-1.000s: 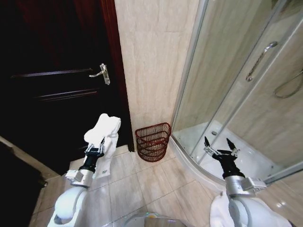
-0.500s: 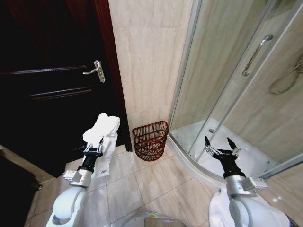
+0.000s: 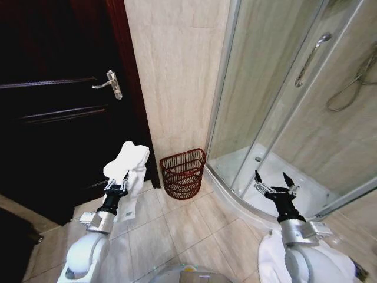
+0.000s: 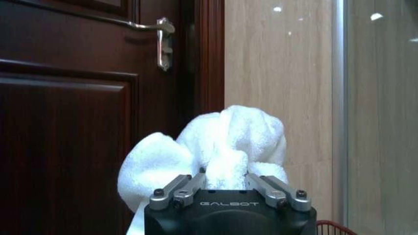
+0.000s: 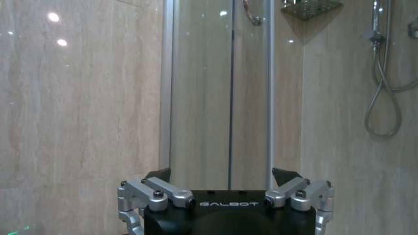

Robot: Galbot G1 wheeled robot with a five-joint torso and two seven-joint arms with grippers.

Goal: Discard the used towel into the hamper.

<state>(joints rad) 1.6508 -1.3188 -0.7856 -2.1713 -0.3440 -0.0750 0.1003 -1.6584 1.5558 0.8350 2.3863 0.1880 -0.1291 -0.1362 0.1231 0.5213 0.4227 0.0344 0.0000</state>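
At the near edge of the head view, low on the robot's left, the left hand [image 3: 119, 183] is raised above the beige tiled floor [image 3: 177, 227] and clenched on a bunched white terry towel [image 3: 126, 162]. The towel bulges up out of the fingers and one end hangs down beside the arm. In the left wrist view the same white bundle [image 4: 219, 154] is pinched between the two closed metal fingers [image 4: 179, 188], with the dark wooden door [image 4: 72, 117] and its silver lever handle [image 4: 163, 41] behind it.

On the robot's right, the right hand [image 3: 275, 184] is held up at about the same height, its black fingers spread wide and grasping nothing. The right wrist view shows its fingers [image 5: 156, 188] parted in front of the glass shower enclosure [image 5: 222, 98].

Farther ahead, the small round dark red-brown openwork hamper [image 3: 183, 173] stands upright on the floor against the beige stone wall [image 3: 177, 76], between the door frame and the curved shower base [image 3: 247, 177]. It lies just forward and to the right of the towel-holding hand, lower than the towel, apart from it. Its red rim [image 4: 334, 227] peeps in at the corner of the left wrist view. The hamper's mouth is open, and the towel is not in it.
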